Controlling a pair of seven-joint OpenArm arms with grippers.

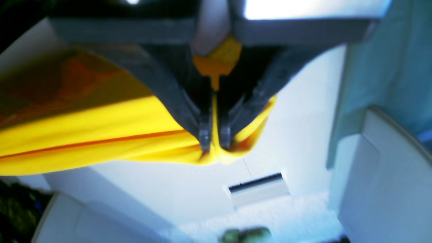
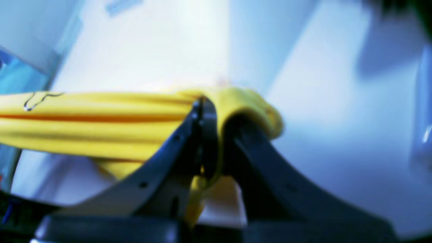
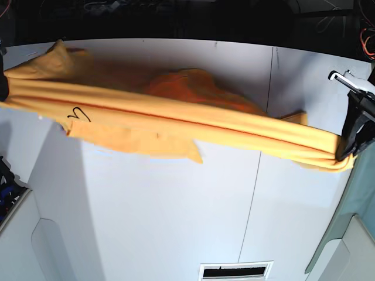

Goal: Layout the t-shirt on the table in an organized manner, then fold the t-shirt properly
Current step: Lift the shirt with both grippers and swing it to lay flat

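The orange-yellow t-shirt (image 3: 176, 126) is bunched into a long band and held stretched above the white table (image 3: 164, 211) between both grippers. Part of it droops toward the tabletop at the back. The black squiggly line (image 3: 77, 114) is near the left end and also shows in the right wrist view (image 2: 37, 98). My left gripper (image 3: 344, 153) is shut on the shirt's right end; the left wrist view shows its jaws (image 1: 214, 145) pinching the fabric (image 1: 101, 135). My right gripper (image 2: 211, 114) is shut on the shirt's other end (image 2: 246, 104). In the base view it is almost hidden at the left edge.
A dark seam (image 3: 258, 175) runs across the table. A dark slot (image 3: 234, 271) sits at the table's front edge and also shows in the left wrist view (image 1: 256, 184). Pale curved panels stand at the front left (image 3: 47, 246) and front right (image 3: 357, 246). Dark clutter lies behind the table.
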